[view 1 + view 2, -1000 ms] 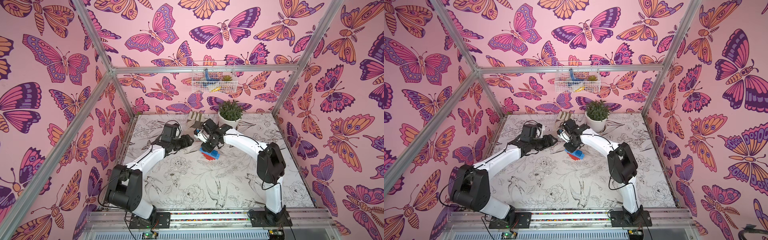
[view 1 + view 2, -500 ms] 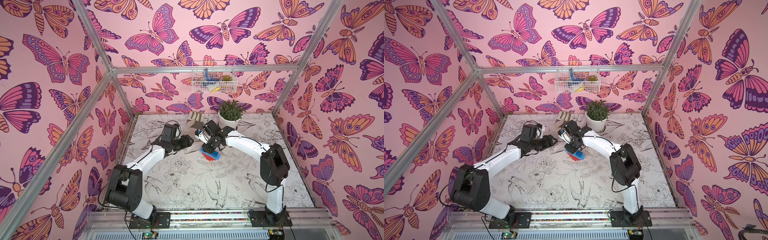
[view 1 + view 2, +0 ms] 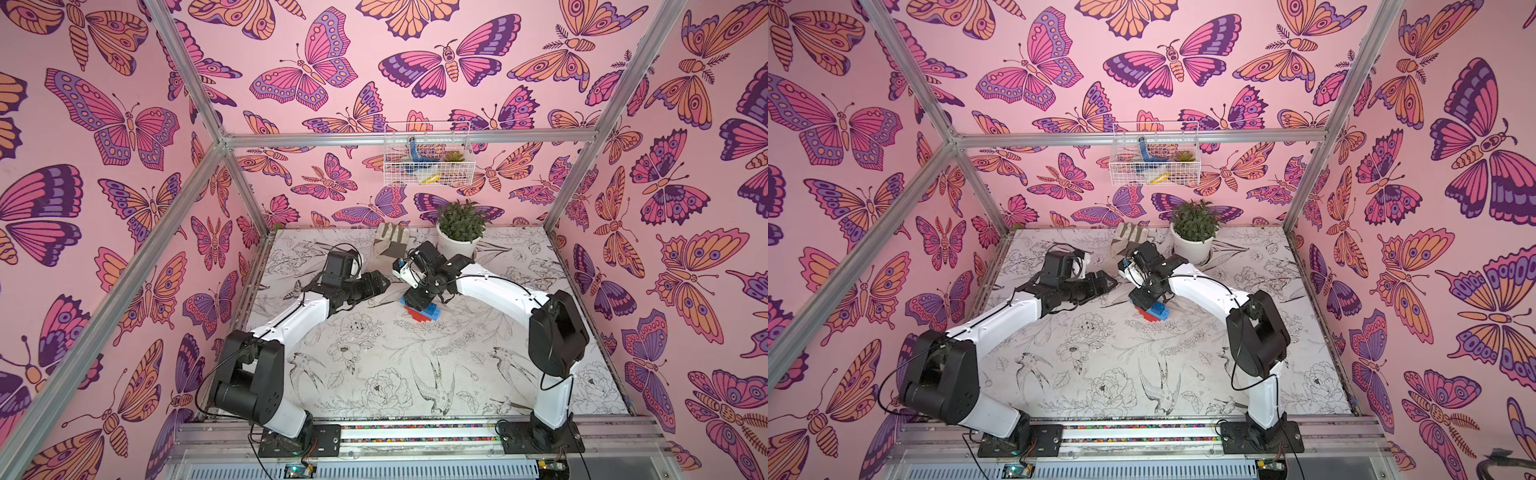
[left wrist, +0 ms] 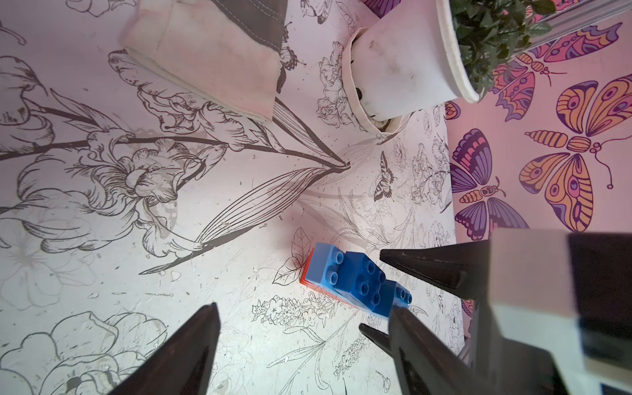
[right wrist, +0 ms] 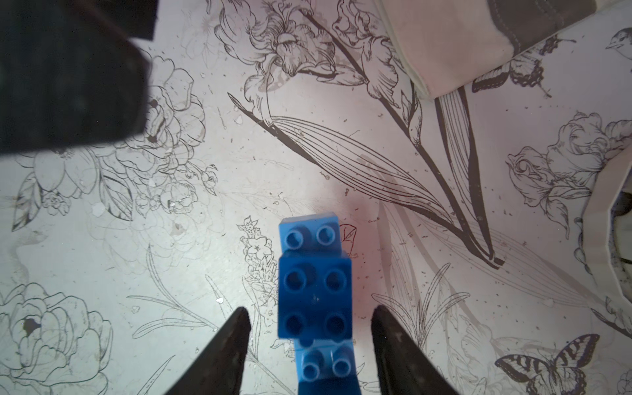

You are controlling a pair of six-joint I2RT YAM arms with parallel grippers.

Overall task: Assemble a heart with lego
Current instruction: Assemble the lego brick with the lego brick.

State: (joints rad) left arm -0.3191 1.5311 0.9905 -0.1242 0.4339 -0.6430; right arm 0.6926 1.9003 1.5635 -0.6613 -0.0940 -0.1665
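The right pincer [image 5: 309, 313] straddles the heart [image 5: 314, 294] with jaws spread, a thin strip of bare bench [image 5: 205, 205] showing between each jaw and the bricks. Ahead of its tips the bench lies open as far as the glove [image 5: 455, 51] and the white plant pot [image 3: 454, 248], which bar the way. The left pincer [image 3: 381, 284], jaws wide, hangs close at its side, leaving only a narrow gap between the two.

Both arms have glossy white tubular links [image 3: 494, 286], bulky black joint housings [image 3: 557, 332], thin black looping cables [image 3: 199, 388] and flat black base plates [image 3: 324, 440].
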